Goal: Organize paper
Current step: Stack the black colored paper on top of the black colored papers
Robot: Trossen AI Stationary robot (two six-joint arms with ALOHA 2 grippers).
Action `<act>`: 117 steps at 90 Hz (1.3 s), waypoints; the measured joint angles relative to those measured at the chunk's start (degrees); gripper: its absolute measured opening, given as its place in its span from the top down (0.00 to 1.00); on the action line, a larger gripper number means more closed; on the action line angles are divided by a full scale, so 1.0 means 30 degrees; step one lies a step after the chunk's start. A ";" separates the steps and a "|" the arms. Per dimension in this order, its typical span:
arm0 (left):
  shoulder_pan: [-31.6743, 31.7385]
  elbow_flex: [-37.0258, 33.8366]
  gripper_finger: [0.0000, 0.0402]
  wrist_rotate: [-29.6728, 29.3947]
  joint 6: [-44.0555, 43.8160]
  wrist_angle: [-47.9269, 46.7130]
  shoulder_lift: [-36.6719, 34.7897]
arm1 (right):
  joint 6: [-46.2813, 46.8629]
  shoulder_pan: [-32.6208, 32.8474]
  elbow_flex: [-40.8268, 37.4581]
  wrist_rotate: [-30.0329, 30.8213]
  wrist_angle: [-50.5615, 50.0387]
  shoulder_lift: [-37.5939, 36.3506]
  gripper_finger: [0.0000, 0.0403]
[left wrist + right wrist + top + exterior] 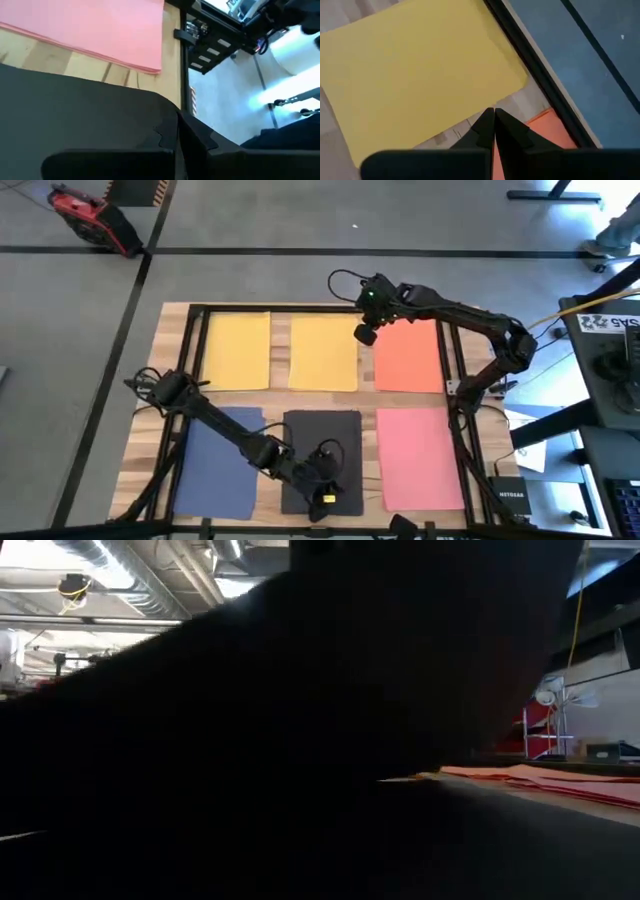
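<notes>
1. The counter (pixel 170 390) is a pale wooden top with a black frame, and six sheets lie on it in two rows of three.
2. In the high view the far row runs from 10 o'clock to 2 o'clock: a yellow sheet (pixel 236 351), a second yellow sheet (pixel 323 353) just beside it, then an orange sheet (pixel 410 360).
3. The near row runs from 8 o'clock to 4 o'clock: a blue sheet (pixel 215 465), a black sheet (pixel 322 430) and a pink sheet (pixel 420 455).
4. The sheets lie flat and apart from one another, with strips of bare wood between them.
5. The left end effector (pixel 322 498) sits at 6 o'clock, over the near end of the black sheet.
6. Its wrist view shows its fingers (pixel 192 137) pressed together just over the black sheet's corner, with the pink sheet across a strip of wood; whether they pinch the sheet cannot be told.
7. The left arm reaches in from 9 o'clock, crossing over the blue sheet.
8. The right end effector (pixel 365 333) is at 12 o'clock, over the gap between the second yellow sheet and the orange sheet.
9. Its wrist view shows its fingers (pixel 507 127) closed on nothing, tips meeting over the bare wood between those two sheets.
10. The right arm comes in from 3 o'clock, passing over the far end of the orange sheet.
11. The low view is largely blocked by a dark shape close to the lens; the ceiling shows at its top left, and equipment and a thin edge of pink paper show at its right.
</notes>
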 joint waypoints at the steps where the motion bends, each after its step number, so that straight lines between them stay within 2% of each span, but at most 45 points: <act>1: 0.0009 0.0000 1.00 0.0000 0.0011 -0.0039 0.0000 | 0.0000 0.0000 0.0000 0.0000 -0.0005 0.0000 1.00; 35: 0.0125 0.0000 0.99 0.0299 0.0656 -0.0385 0.0000 | -0.0124 0.0000 0.0000 -0.0006 -0.0166 0.0000 1.00; 67: 0.0132 0.0000 0.83 0.0299 0.0737 -0.0379 0.0000 | -0.0211 0.0000 0.0000 -0.0007 -0.0166 0.0000 1.00; 77: 0.0202 0.0000 0.81 0.0299 0.0723 -0.0400 0.0000 | -0.0384 0.0000 -0.0002 -0.0007 -0.0188 0.0000 1.00; 84: 0.0257 0.0000 0.84 0.0306 0.0708 -0.0601 -0.0064 | -0.0832 0.0000 0.0000 -0.0015 -0.0458 -0.0032 1.00; 97: 0.0264 -0.0015 0.98 0.0593 0.0606 -0.2746 -0.0623 | -0.1771 0.0056 -0.0007 -0.0486 -0.1681 -0.0632 1.00; 117: 0.0260 -0.0018 1.00 0.1141 0.1219 -0.7833 -0.2423 | -0.1168 0.2163 -0.0007 -0.0721 -0.3623 -0.2169 1.00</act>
